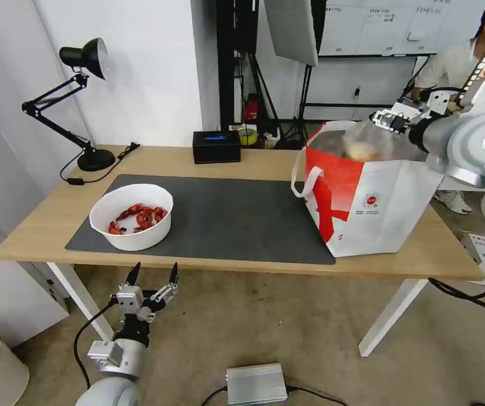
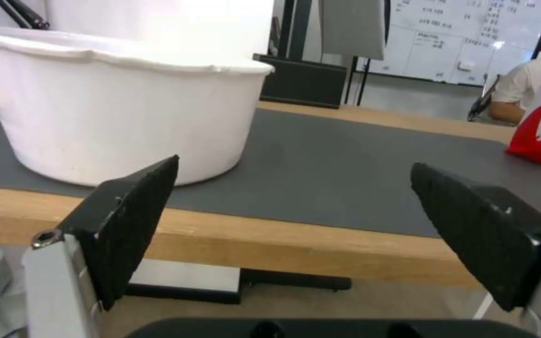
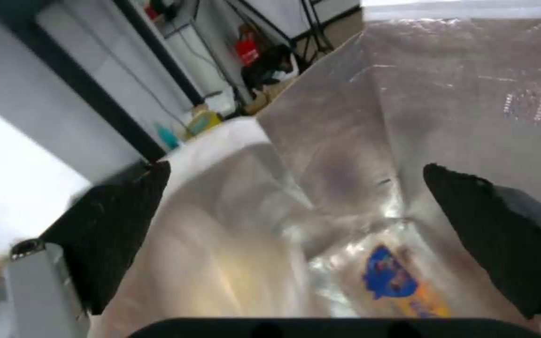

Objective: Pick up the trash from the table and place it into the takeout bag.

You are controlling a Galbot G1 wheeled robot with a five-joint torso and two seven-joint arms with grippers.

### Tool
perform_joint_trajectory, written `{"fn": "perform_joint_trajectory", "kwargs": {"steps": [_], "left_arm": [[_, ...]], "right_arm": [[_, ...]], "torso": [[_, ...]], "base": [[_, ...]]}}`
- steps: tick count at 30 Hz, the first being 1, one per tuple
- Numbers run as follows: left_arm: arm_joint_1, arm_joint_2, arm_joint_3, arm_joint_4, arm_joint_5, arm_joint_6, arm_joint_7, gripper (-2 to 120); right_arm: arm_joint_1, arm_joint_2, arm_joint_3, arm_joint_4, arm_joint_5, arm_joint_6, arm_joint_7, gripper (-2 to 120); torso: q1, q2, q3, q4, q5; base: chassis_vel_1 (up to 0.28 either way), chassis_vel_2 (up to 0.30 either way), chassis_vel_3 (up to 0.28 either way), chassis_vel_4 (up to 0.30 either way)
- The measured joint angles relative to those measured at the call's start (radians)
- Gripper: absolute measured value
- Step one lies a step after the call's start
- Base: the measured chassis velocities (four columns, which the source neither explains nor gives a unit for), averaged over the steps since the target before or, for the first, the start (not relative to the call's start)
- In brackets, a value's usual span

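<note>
White bowl of red shells (image 1: 132,216) on the left part of the dark mat (image 1: 237,220), near the table's (image 1: 265,163) front edge. Left end effector (image 1: 153,276) slightly above and just in front of that edge, fingers spread wide and empty, pointing up toward the bowl; bowl just beyond and slightly left of it, wall (image 2: 127,112) looming beyond the left fingertip. Clearly the nearer arm.

Right end effector (image 1: 386,120) over the far mouth of the takeout bag (image 1: 366,197) at the right, fingers apart, foil lining (image 3: 446,117) beneath; a clear bag with a pale lump (image 1: 366,144) at the opening, apparently released.

Remaining trash: likely the bowl alone.
</note>
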Motion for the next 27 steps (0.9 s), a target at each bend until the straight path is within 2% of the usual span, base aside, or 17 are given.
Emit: {"fn": "perform_joint_trajectory", "kwargs": {"steps": [10, 14, 17, 18, 20, 21, 23, 24, 27], "left_arm": [[-0.013, -0.004, 0.008, 0.019, -0.01, 0.002, -0.001, 100], [-0.017, -0.004, 0.01, 0.021, -0.01, 0.006, -0.001, 100], [-0.019, -0.005, 0.014, 0.023, -0.01, 0.009, -0.001, 100], [-0.019, -0.005, 0.014, 0.023, -0.01, 0.009, -0.001, 100], [-0.019, -0.005, 0.014, 0.02, -0.01, 0.011, -0.002, 100], [-0.019, -0.005, 0.014, 0.02, -0.01, 0.011, -0.002, 100], [-0.016, -0.006, 0.008, 0.013, -0.013, 0.011, -0.002, 100], [-0.016, -0.006, 0.008, 0.013, -0.013, 0.011, -0.002, 100], [-0.007, -0.006, -0.005, -0.004, -0.021, 0.011, -0.002, 100]], "right_arm": [[-0.047, 0.017, 0.035, 0.002, -0.043, 0.024, -0.023, 100], [-0.085, 0.008, 0.052, 0.02, -0.102, 0.041, -0.095, 100], [-0.151, -0.005, 0.067, 0.065, -0.256, 0.116, -0.269, 100], [-0.151, -0.005, 0.067, 0.065, -0.256, 0.116, -0.269, 100], [-0.232, -0.015, 0.082, 0.108, -0.417, 0.203, -0.395, 100], [-0.232, -0.015, 0.082, 0.108, -0.417, 0.203, -0.395, 100], [-0.298, -0.022, 0.096, 0.142, -0.537, 0.28, -0.48, 100], [-0.298, -0.022, 0.096, 0.142, -0.537, 0.28, -0.48, 100], [-0.398, -0.026, 0.119, 0.182, -0.715, 0.4, -0.61, 100]], "torso": [[0.0, 0.0, 0.0, -0.0001, 0.0001], [0.0, 0.0, 0.0, -0.0001, 0.0003], [0.0, 0.0, 0.0, -0.0003, 0.0], [0.0, 0.0, 0.0, -0.0003, 0.0], [0.0, 0.0, 0.0, -0.0001, 0.0002], [0.0, 0.0, 0.0, -0.0001, 0.0002], [0.0, 0.0, 0.0, -0.0004, 0.0003], [0.0, 0.0, 0.0, -0.0004, 0.0003], [0.0, 0.0, 0.0, -0.0002, 0.0002]], "base": [[0.0, 0.0, 0.0, 0.0], [0.0, 0.0, 0.0, 0.0], [0.0, 0.0, 0.0, 0.0], [0.0, 0.0, 0.0, 0.0], [0.0, 0.0, 0.0, 0.0], [0.0, 0.0, 0.0, 0.0], [0.0, 0.0, 0.0, 0.0], [0.0, 0.0, 0.0, 0.0], [0.0, 0.0, 0.0, 0.0]]}}
